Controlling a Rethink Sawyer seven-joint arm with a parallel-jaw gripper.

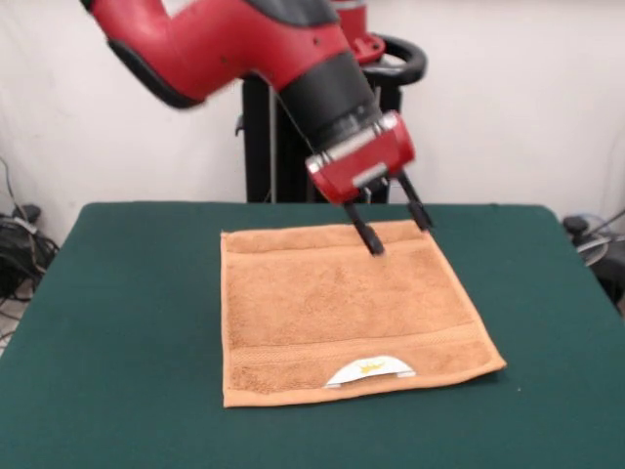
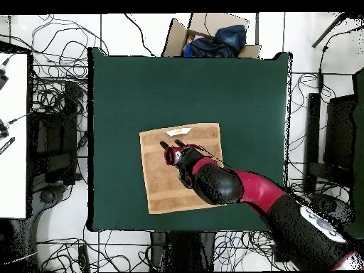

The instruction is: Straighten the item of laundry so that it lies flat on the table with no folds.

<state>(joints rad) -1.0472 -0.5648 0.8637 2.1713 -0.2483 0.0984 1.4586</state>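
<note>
The dark green counter [image 1: 117, 322] is bare all round the towel [image 1: 322, 313], with wide open felt to every edge but the far one. The red and black arm [image 1: 244, 44] slants down over the counter's far side; from overhead it covers the towel's lower right part [image 2: 160, 185], which the front view shows uncovered. The orange-tan towel lies spread flat near the counter's middle, its border bands showing and no fold visible. Overhead alone shows a cardboard box [image 2: 178, 35] holding dark blue cloth just beyond one counter edge, and cables [image 2: 57, 106] on the floor alongside. The pincer [image 1: 395, 230] hangs over the towel's near part, its two black fingers [image 1: 369, 236] spread apart, pinching nothing. A small white label [image 1: 369, 370] sits at the near edge.
</note>
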